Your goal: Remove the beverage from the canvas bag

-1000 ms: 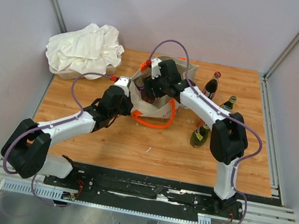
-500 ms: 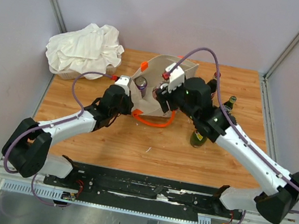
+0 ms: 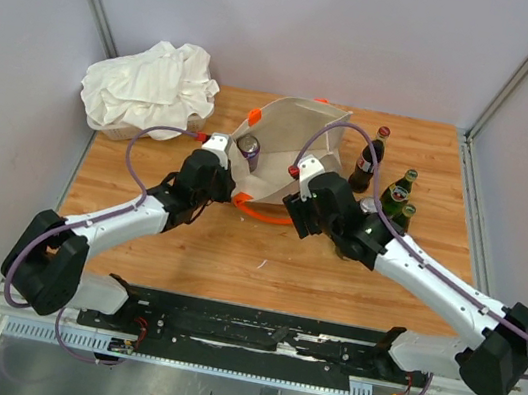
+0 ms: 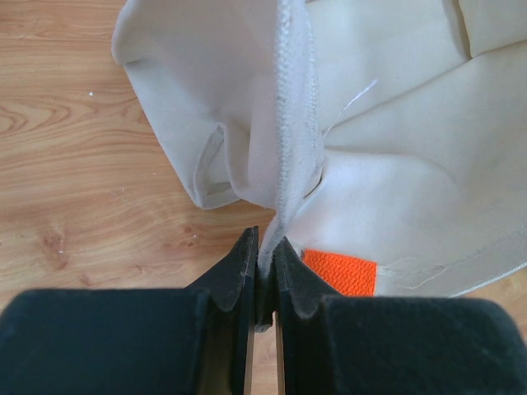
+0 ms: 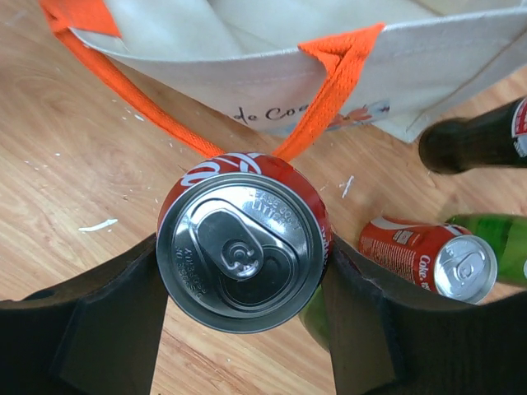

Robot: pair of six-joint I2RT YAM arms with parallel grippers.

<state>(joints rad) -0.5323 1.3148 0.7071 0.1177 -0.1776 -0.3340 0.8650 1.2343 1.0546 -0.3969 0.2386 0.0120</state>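
The beige canvas bag (image 3: pixel 288 146) with orange handles (image 3: pixel 261 213) stands at the back middle of the table. My left gripper (image 3: pixel 230 180) is shut on the bag's seamed edge (image 4: pixel 290 123) at its left front corner. My right gripper (image 3: pixel 298 206) is just in front of the bag and outside it. It is shut on a red cola can (image 5: pixel 243 251), which it holds tilted above the wood, top towards the camera. The bag's printed side (image 5: pixel 272 78) lies just beyond the can. Another can (image 3: pixel 249 146) shows inside the bag's open mouth.
A white cloth heap (image 3: pixel 151 85) lies at the back left. Right of the bag stand a dark bottle (image 3: pixel 369 156), green bottles (image 3: pixel 398 195) and a second red can (image 5: pixel 428 257). Grey walls close the table on three sides.
My right gripper has come up out of the bag and moved forward and right with the red can. The bag's mouth now stands open. My left gripper has stayed on the bag's edge.
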